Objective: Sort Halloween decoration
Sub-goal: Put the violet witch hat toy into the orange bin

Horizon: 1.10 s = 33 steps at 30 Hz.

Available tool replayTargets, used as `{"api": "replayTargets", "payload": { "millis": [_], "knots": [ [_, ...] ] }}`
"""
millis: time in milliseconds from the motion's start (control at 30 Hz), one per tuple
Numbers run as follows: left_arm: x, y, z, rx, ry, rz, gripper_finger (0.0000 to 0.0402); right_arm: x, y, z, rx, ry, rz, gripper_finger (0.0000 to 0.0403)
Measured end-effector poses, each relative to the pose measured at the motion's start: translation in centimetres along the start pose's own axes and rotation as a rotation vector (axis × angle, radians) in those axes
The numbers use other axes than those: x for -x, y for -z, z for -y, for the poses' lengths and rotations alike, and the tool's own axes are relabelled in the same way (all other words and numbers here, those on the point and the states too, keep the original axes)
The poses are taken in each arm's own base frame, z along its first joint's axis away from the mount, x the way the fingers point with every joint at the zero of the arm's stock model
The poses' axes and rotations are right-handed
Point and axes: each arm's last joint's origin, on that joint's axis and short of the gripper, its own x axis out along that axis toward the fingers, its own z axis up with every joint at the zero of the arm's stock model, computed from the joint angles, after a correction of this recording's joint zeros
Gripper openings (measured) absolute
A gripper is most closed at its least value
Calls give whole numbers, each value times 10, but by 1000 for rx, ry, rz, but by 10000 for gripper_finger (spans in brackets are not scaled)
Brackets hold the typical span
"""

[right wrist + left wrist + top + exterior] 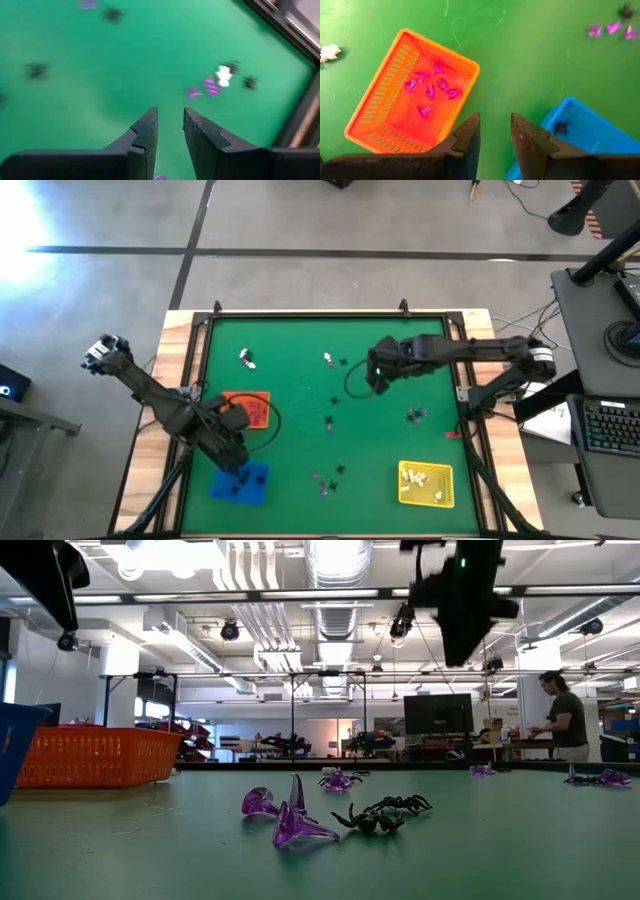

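Tiny Halloween trinkets lie scattered on the green table: white ones (247, 360), a white and black pair (333, 361), black ones (330, 423), and purple and black ones (416, 416) (328, 477). In the low view, purple pieces (285, 820) lie beside a black spider (385, 815). My left gripper (495, 120) hangs open and empty above the gap between the orange tray (375, 105) and the blue tray (600, 130). My right gripper (170, 112) hangs open and empty over the middle of the table (375, 380), short of a small cluster (220, 80).
The orange tray (262, 398) holds several purple pieces (430, 90). The blue tray (240, 485) holds several black spiders (562, 127). A yellow tray (426, 485) with white pieces stands near the front right. A raised black frame (330, 313) borders the table. A person stands far behind (565, 715).
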Motion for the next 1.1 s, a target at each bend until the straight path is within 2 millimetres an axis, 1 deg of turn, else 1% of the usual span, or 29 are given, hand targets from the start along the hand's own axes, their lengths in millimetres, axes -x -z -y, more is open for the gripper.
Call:
{"api": "replayTargets", "payload": {
  "millis": [133, 267, 400, 500, 633, 767, 967, 1100],
  "knots": [
    [7, -2, -6, 35, 23, 17, 91, -32, -10, 29, -139, 91, -60, 104],
    [8, -2, -7, 48, 20, 40, 91, -64, -16, 54, -274, 97, -108, 121],
    [6, -2, -6, 51, 10, 40, 91, -90, -12, 69, -364, 112, -120, 129],
    [4, -2, -4, 47, 0, 34, 91, -104, -7, 75, -418, 121, -119, 127],
    [1, -2, -2, 42, -10, 29, 91, -119, 0, 79, -451, 110, -113, 118],
    [1, -2, -2, 42, -11, 28, 91, -129, 5, 82, -478, 88, -119, 109],
    [1, -2, -2, 42, -11, 28, 91, -140, 11, 87, -514, 86, -122, 105],
    [1, -2, -2, 42, -10, 28, 91, -146, 11, 89, -527, 94, -126, 102]
  ]
}}
